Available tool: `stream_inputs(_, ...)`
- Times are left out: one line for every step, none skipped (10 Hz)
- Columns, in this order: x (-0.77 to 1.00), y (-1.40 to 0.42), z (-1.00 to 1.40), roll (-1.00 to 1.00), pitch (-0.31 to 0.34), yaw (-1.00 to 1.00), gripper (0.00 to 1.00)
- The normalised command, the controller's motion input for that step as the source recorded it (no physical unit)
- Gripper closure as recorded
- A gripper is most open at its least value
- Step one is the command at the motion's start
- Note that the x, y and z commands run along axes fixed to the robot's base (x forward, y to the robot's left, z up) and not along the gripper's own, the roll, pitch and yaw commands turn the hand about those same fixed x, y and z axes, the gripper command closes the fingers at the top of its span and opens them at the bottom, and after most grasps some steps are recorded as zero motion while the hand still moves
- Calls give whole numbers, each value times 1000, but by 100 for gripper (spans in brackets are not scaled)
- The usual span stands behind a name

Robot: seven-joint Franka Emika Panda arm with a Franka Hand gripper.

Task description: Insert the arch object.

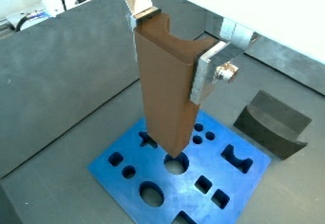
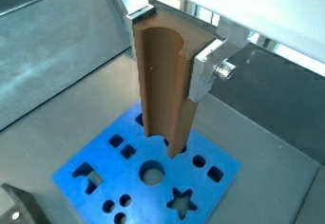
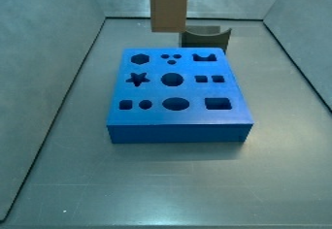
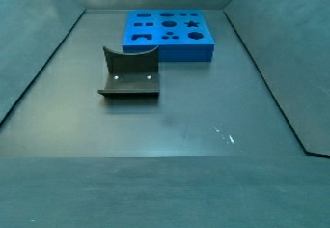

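The gripper (image 1: 178, 46) hangs above the blue board (image 3: 176, 87), its fingers (image 1: 211, 66) clenched on the upper part of the arch object (image 2: 165, 85). This is a tall tan-brown column with a rounded groove down one face. It is held upright, its lower end over the board's holes. It is not touching the board. The board lies mid-desk (image 3: 279, 170). The dark fixture (image 3: 205, 36) stands just behind it, nearer the desk's far edge in that side view.
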Motion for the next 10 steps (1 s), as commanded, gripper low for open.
stream_inputs(506, 409, -980, 44, 23, 0, 100)
stream_inputs(374, 351, -800, 134, 1, 23, 100)
stream_inputs(334, 346, -683, 180, 6, 71, 100)
stream_inputs(289, 314, -537, 294, 40, 123, 100)
stream_inputs(251, 331, -337, 384, 101, 137, 100)
stream_inputs(249, 314, -291, 407, 121, 140, 100)
stream_inputs(297, 251, -200, 154, 94, 91, 100)
stream_inputs(337, 271, -149, 0, 73, 37, 100)
stream_inputs(426, 329, -191, -71, 74, 0, 100)
stream_inputs(469, 363, -206, -126, 53, 0, 100)
